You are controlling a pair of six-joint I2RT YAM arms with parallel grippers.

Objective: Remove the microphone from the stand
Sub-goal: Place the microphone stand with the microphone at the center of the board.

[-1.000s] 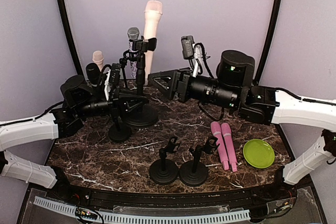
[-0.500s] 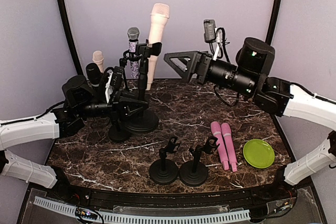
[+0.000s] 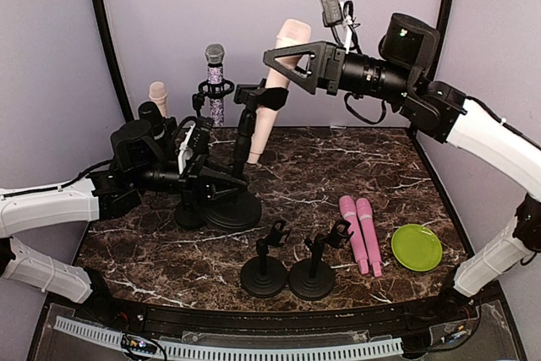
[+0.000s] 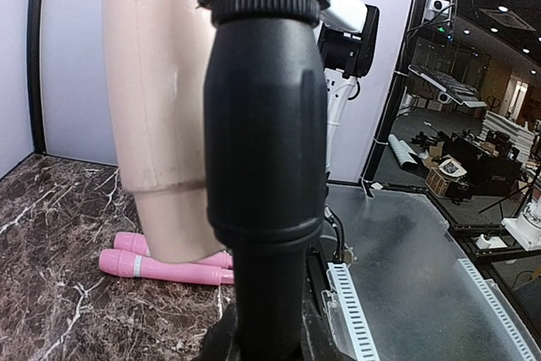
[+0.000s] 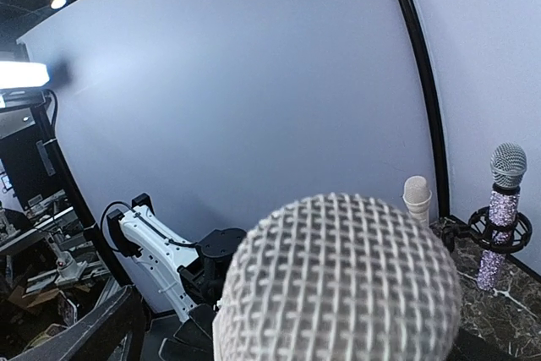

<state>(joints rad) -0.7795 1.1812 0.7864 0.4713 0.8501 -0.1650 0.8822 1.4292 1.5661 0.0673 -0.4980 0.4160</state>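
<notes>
A tall cream microphone (image 3: 272, 99) leans beside the clip (image 3: 252, 95) of a black stand (image 3: 244, 137); I cannot tell whether it still sits in the clip. My right gripper (image 3: 283, 63) is open around the microphone just under its head, high above the table. The mesh head (image 5: 338, 285) fills the bottom of the right wrist view. My left gripper (image 3: 216, 182) is shut on the stand's pole (image 4: 269, 209) low down, near its round base (image 3: 232, 210). The cream body (image 4: 156, 82) shows just left of the pole in the left wrist view.
A glittery purple microphone (image 3: 215, 82) stands in a stand at the back. A small beige one (image 3: 158, 94) and a black one (image 3: 150, 114) stand left. Two empty stands (image 3: 287, 272) are in front. Two pink microphones (image 3: 359, 234) and a green plate (image 3: 416, 248) lie right.
My right gripper has risen and moved right, and the cream microphone has tilted right. The stand's top has leaned right with it and its base has shifted slightly right. My left gripper stays on the pole.
</notes>
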